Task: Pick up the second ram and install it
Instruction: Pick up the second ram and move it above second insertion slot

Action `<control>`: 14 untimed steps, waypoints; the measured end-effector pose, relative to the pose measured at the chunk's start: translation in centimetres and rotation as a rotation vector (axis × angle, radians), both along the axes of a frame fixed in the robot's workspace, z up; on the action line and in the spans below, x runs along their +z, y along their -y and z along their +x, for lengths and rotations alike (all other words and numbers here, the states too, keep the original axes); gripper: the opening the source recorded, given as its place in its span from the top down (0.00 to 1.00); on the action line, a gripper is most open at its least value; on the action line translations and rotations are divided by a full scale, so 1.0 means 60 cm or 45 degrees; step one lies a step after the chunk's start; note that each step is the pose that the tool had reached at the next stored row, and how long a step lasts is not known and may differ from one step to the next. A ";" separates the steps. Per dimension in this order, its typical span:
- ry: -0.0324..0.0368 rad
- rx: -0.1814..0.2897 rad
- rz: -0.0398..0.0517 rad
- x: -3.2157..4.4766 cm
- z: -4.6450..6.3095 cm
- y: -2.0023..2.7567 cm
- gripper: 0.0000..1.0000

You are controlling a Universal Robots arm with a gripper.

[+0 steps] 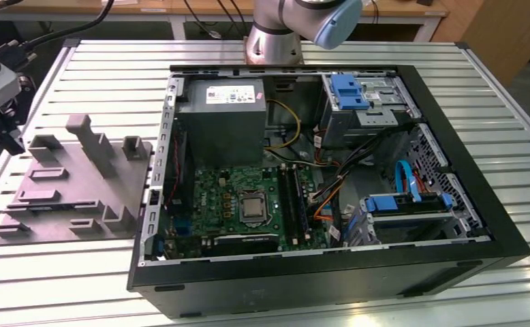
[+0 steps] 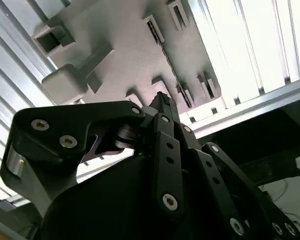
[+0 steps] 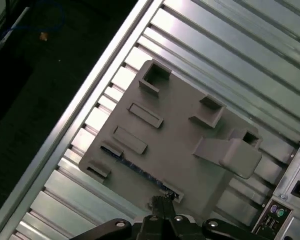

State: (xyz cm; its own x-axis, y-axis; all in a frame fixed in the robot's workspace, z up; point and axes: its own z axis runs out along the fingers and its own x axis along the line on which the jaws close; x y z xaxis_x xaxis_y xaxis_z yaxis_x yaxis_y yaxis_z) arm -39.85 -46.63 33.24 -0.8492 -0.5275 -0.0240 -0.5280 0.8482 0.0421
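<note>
Evidently pinched shut and holding nothing, the hand (image 3: 163,201) hovered at the exterior view's far left over a grey fixture (image 3: 180,135). One of its slots held the second ram (image 3: 137,169), near the fingertips. The open computer case (image 1: 447,204) held a motherboard (image 1: 238,197).

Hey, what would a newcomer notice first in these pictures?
The open computer case with its green motherboard dominates the slatted table. On the exterior view's left sits a grey fixture; in the first wrist view the claw hangs by one end of a thin dark ram slotted in it.
</note>
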 end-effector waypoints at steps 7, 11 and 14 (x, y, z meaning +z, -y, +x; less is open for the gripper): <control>-0.0001 0.162 0.000 -0.001 0.000 0.0000 0.90; -0.0001 0.255 0.000 -0.002 0.000 0.0000 0.90; 0.0000 0.323 0.000 -0.003 0.000 0.0000 0.90</control>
